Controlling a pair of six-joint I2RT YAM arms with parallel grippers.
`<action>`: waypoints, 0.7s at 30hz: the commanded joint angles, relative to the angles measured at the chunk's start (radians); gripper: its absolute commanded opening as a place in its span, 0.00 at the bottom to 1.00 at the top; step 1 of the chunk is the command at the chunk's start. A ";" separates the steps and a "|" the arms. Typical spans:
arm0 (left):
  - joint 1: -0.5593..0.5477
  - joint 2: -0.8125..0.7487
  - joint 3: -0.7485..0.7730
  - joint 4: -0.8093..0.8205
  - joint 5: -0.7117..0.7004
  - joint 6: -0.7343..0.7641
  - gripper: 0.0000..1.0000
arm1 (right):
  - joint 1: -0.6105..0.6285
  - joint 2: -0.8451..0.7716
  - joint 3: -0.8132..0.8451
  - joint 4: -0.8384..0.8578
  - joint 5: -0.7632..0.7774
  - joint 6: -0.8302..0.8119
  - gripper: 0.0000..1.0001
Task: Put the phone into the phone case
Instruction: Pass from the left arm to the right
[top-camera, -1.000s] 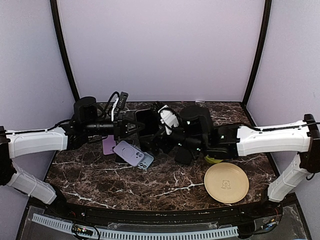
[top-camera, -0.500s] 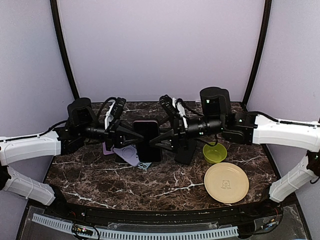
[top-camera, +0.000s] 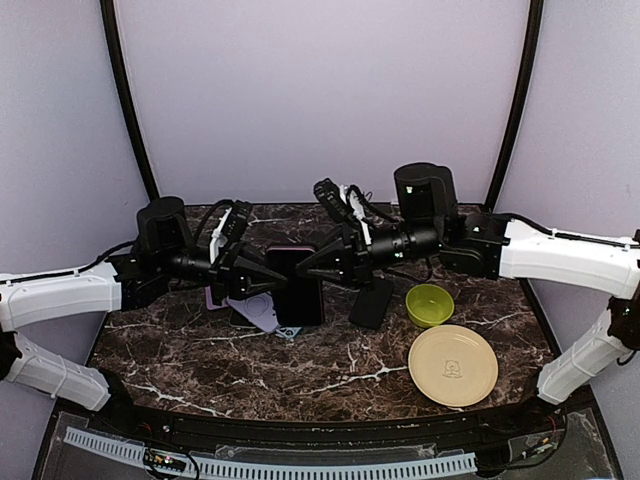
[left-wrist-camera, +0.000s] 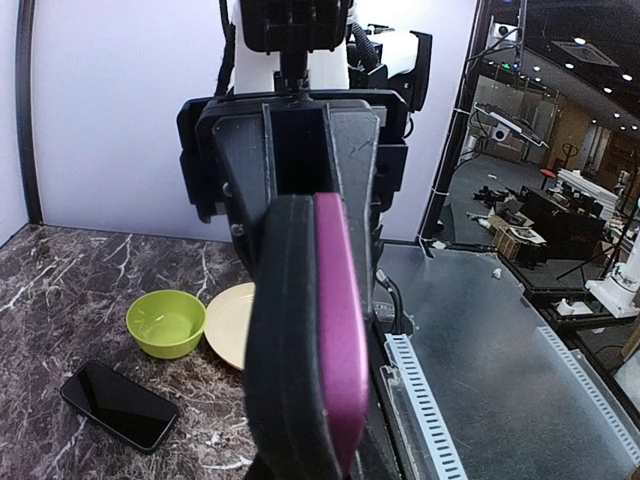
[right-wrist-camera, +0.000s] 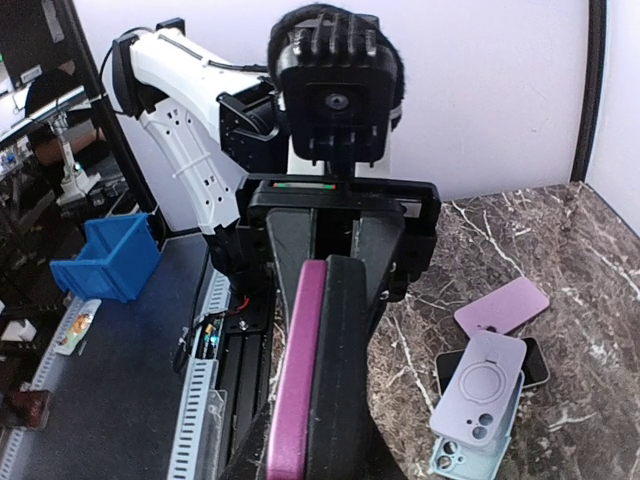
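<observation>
Finding: the phone (top-camera: 298, 290) is held off the worktop (top-camera: 250, 370), well to the left of the green bowl (top-camera: 430, 305) in the top view. The left gripper (top-camera: 268, 280) has its jaws clamped on the edge farther from the bowl. The right gripper (top-camera: 318, 268) appears to have its jaws closed on the edge nearer the bowl. Both wrist views show the phone edge-on, with a black layer (left-wrist-camera: 285, 330) against its purple side. I cannot tell whether that layer is a case.

Risks:
- With two arms on one thin body, any mismatch in pull or twist could bend it or work it out of one grip.
- If either pair of jaws lets go too early, the phone would likely swing and fall onto the lilac cases (top-camera: 255, 310) lying below it, farther from the bowl.
- A spare black phone (top-camera: 372, 302) lies just left of the bowl and could be struck by a low pass.

Surface: dark brown marble pattern with white veins, smooth and probably slippery. A cream plate (top-camera: 452, 365) sits on the near side of the bowl.

Room: pale lilac walls with black curved posts. The wrist views show a workshop beyond, including a blue bin (right-wrist-camera: 105, 265).
</observation>
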 joint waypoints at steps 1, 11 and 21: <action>-0.006 -0.034 0.011 0.026 0.003 0.011 0.00 | -0.002 0.009 0.031 -0.013 -0.005 -0.011 0.00; -0.007 -0.026 0.014 0.025 -0.029 -0.002 0.41 | -0.002 -0.001 0.042 -0.025 -0.017 -0.036 0.00; -0.010 0.005 0.034 -0.013 -0.035 -0.005 0.13 | -0.002 -0.013 0.043 -0.011 -0.024 -0.028 0.00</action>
